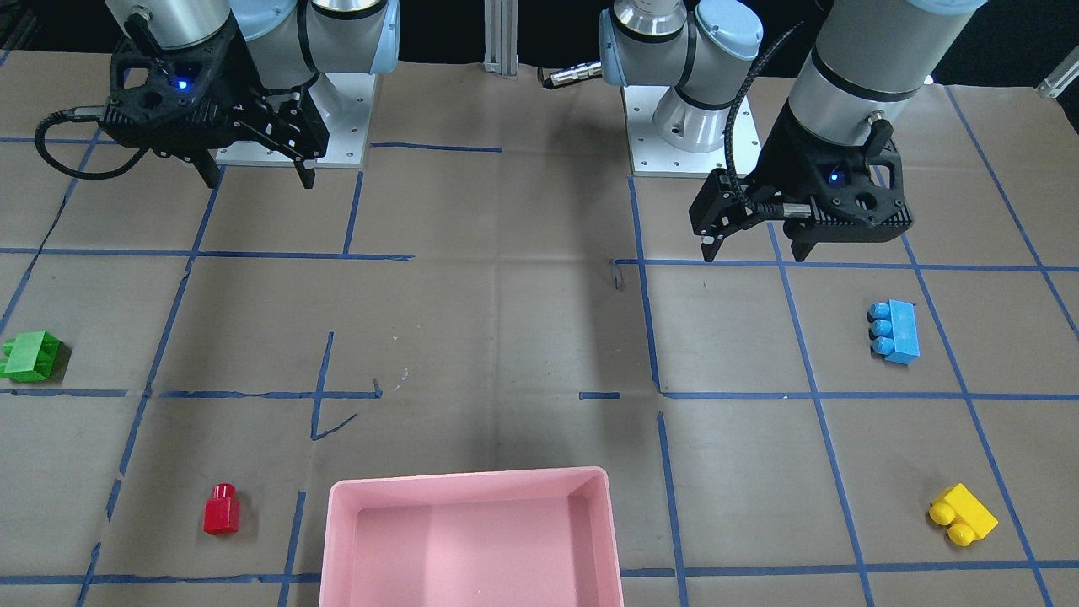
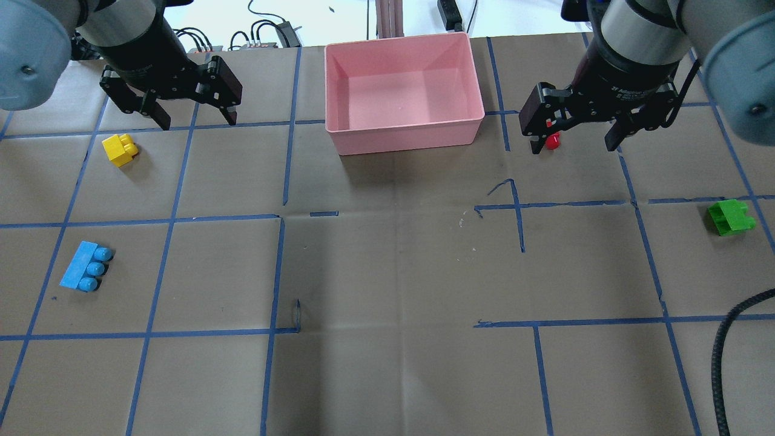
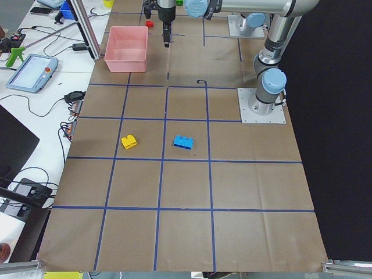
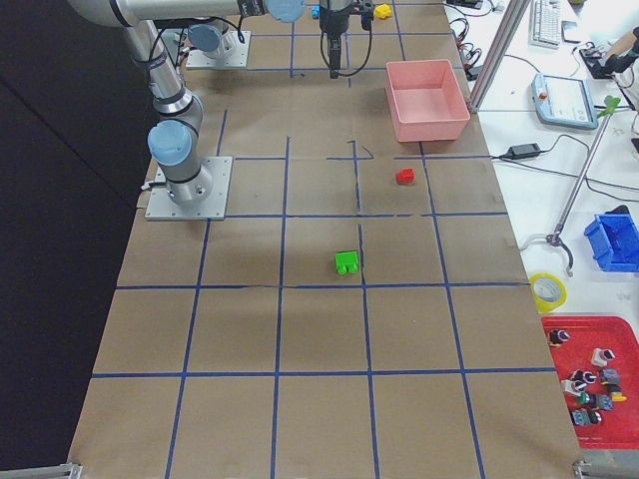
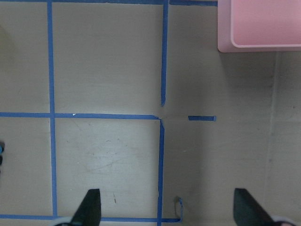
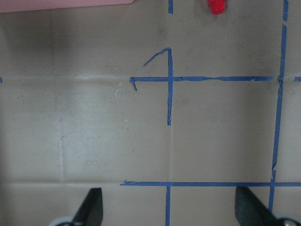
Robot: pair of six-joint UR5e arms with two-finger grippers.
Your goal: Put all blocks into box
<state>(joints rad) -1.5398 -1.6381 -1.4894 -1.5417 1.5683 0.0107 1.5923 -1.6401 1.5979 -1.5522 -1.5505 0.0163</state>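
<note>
The pink box (image 2: pixel 399 140) stands empty at the far middle of the table and also shows in the front view (image 1: pixel 472 483). The yellow block (image 2: pixel 120 149) and the light blue block (image 2: pixel 86 274) lie on my left side. The red block (image 2: pixel 552 142) and the green block (image 2: pixel 731 217) lie on my right side. My left gripper (image 2: pixel 198 123) is open and empty, raised above the table, with the yellow block nearby. My right gripper (image 2: pixel 572 147) is open and empty, raised, with the red block seen between its fingers from overhead. The red block shows at the top edge of the right wrist view (image 6: pixel 216 5).
Blue tape lines grid the brown paper table cover. Both arm bases (image 1: pixel 287 126) sit on the table's robot side. A black cable (image 2: pixel 723 357) hangs at the overhead view's lower right. A corner of the box (image 5: pixel 258 42) shows in the left wrist view.
</note>
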